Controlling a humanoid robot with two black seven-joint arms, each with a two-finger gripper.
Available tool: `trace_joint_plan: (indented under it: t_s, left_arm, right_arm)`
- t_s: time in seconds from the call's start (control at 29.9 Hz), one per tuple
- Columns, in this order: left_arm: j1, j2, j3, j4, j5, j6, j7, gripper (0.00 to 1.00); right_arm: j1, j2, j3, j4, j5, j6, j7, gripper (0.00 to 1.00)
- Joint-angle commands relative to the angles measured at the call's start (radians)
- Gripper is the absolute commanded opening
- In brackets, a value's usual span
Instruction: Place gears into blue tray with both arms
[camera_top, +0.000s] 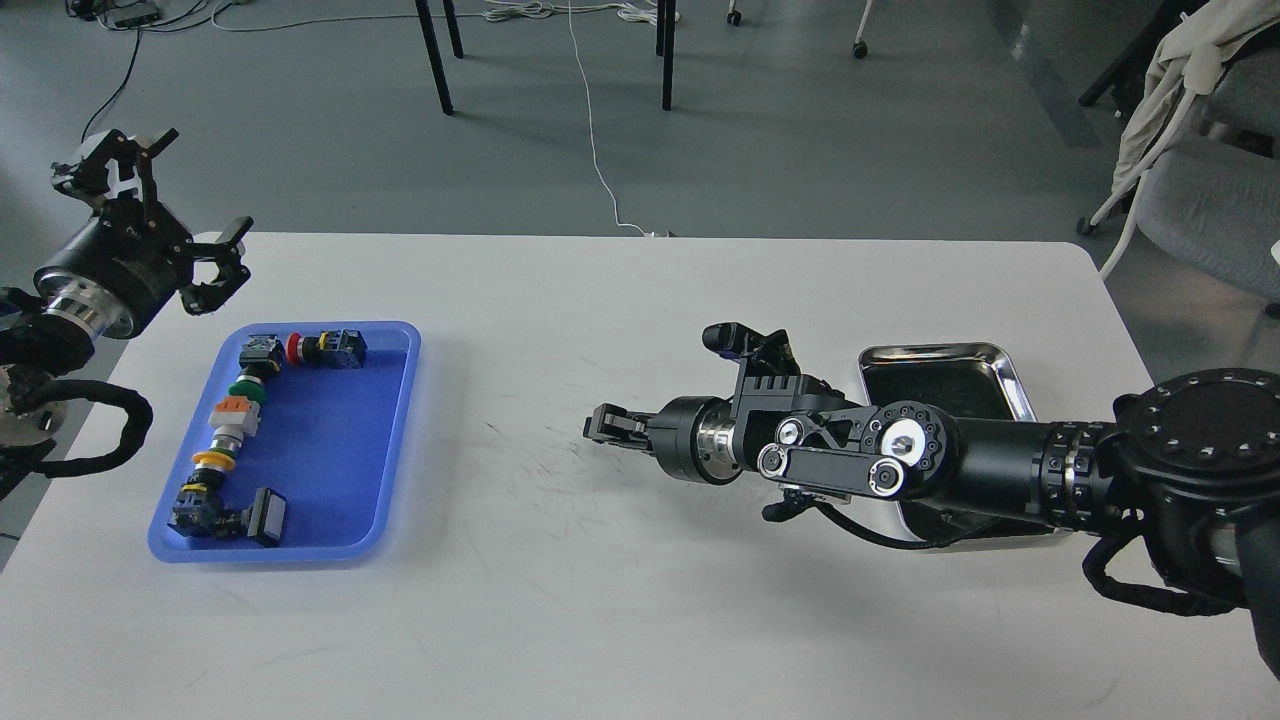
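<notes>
The blue tray (335, 450) lies on the left part of the white table. I cannot make out any gears; none shows in the tray or on the table. My left gripper (205, 180) hangs open above the table's far left corner, behind the tray, with nothing between its fingers. My right arm reaches in from the right, low over the table. Its gripper (598, 426) points left toward the tray from mid-table. The fingers are dark and seen from the side, slightly open; any load between them is hard to make out.
Several colourful push-button switches (232, 420) line the blue tray's left side and far edge. A shiny silver tray (940, 352) with a dark bottom sits at the right, mostly covered by my right arm. Chair legs and cables are on the floor beyond the table.
</notes>
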Motion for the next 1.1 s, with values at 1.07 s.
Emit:
trace_joint_plan:
  t_s: [1.07]
  left_arm:
    - [-0.037, 0.083, 0.022, -0.207, 0.333, 0.007, 0.054, 0.99]
  right_arm:
    - [-0.346, -0.543, 1.061, 0.008, 0.428, 0.251, 0.001, 0.96]
